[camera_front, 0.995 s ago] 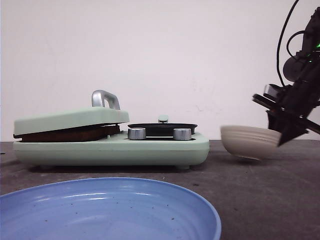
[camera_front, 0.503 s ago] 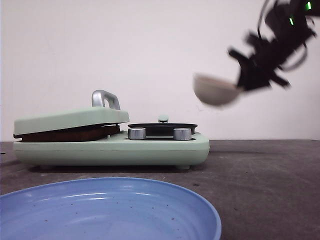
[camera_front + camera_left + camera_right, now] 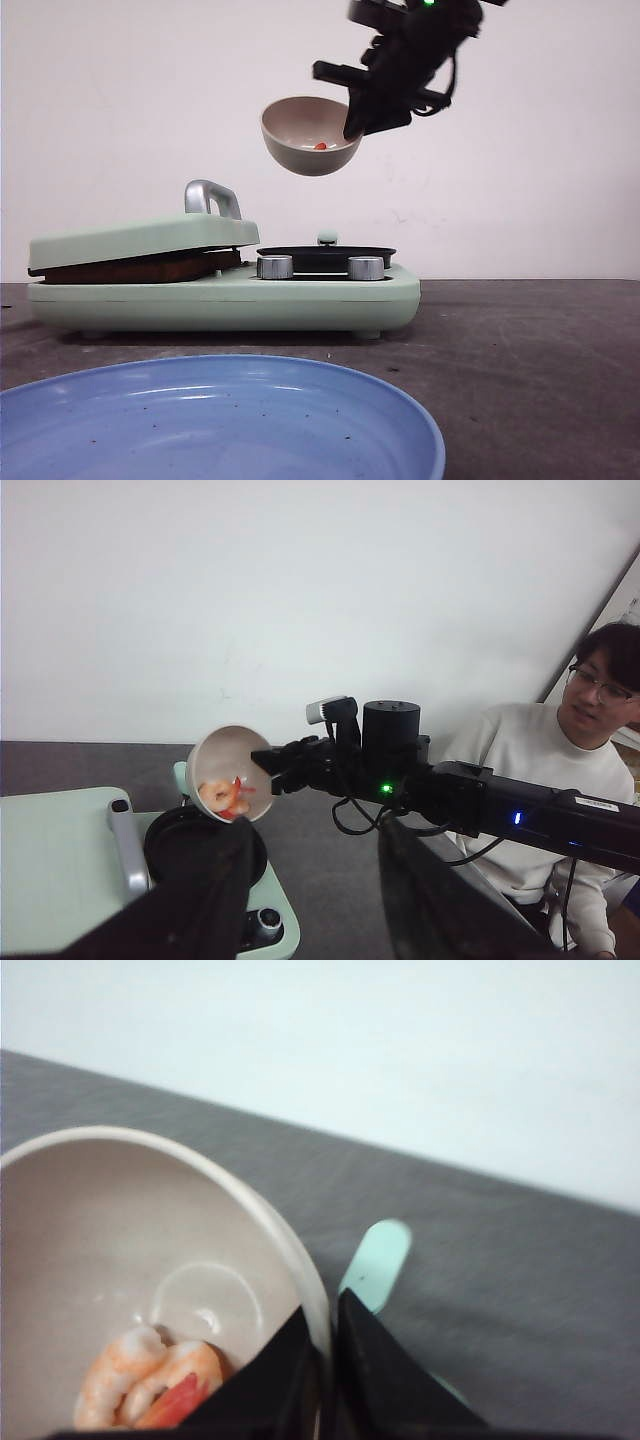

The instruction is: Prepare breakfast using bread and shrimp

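Note:
My right gripper [image 3: 353, 122] is shut on the rim of a beige bowl [image 3: 308, 140] and holds it tilted, high above the black round pan [image 3: 325, 253] of the mint-green breakfast maker [image 3: 300, 295]. Pink shrimp [image 3: 320, 146] lie in the bowl, seen close in the right wrist view [image 3: 150, 1375], where the fingers [image 3: 290, 1370] pinch the bowl's wall [image 3: 120, 1240]. My left gripper [image 3: 315, 830] is open and empty, held back from the maker. From there I see the bowl [image 3: 230, 765] and shrimp [image 3: 222, 796]. A brown layer [image 3: 140, 268] shows under the closed lid [image 3: 140, 238]; no pale bread is in view.
A large blue plate [image 3: 330, 400] lies at the table's front. The lid has a silver handle [image 3: 210, 197], and two silver knobs [image 3: 273, 266] sit below the pan. A person in a white sweater [image 3: 545, 755] sits beyond the right arm [image 3: 480, 800].
My right gripper has lifted the bowl off the table at the right and swung it up and left, until it hangs over the pan.

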